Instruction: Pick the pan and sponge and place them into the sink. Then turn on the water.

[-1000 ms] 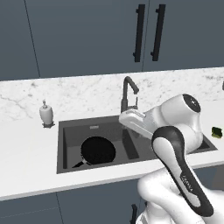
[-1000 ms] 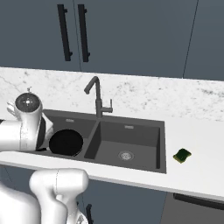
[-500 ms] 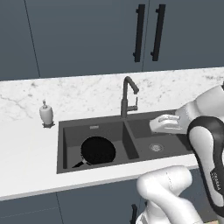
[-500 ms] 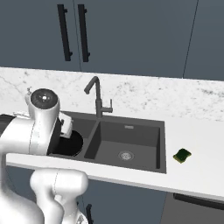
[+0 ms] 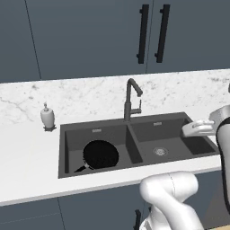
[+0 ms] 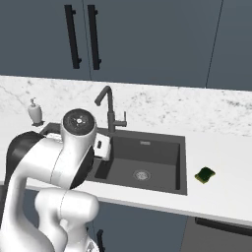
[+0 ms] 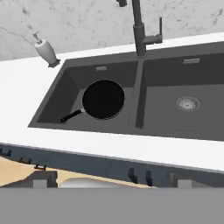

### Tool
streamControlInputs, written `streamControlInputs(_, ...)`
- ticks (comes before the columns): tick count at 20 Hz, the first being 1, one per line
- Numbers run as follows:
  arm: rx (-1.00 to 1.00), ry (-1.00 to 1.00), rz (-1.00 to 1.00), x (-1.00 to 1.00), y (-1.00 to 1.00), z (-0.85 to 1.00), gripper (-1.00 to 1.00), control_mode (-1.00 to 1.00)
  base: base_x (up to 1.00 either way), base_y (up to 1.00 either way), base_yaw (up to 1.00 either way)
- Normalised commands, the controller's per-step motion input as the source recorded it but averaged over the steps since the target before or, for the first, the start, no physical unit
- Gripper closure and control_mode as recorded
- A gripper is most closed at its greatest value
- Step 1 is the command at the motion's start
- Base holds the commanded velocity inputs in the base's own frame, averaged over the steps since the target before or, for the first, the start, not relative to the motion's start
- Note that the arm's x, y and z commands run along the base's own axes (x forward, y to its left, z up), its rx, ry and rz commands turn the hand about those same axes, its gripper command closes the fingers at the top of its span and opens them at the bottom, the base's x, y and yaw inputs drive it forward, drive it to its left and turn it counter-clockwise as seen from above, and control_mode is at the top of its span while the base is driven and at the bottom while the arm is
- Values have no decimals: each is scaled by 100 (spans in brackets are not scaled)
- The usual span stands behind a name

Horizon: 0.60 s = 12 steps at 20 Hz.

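One pan (image 5: 101,154) lies in the sink's (image 5: 134,121) left basin; end effector (image 5: 197,130) state unclear.

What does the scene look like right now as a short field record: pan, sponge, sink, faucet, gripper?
pan: lying flat in the left basin, handle toward the basin's front left corner
sponge: on the counter right of the sink, green side up, not in a basin
sink: right basin holds nothing but its drain
faucet: behind the centre divider, no stream visible
soap dispenser: upright on the counter left of the sink
gripper: jaw state cannot be told
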Motion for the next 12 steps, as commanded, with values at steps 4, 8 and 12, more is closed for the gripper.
streamControlInputs(4,-1,4,-14,0,-65,1,-100,-100,0,0,0)
streamControlInputs(8,0,1,-12,0,-65,0,-100,-100,0,0,0)
streamControlInputs(12,-1,0,-13,0,-59,-7,-100,-100,0,0,0)
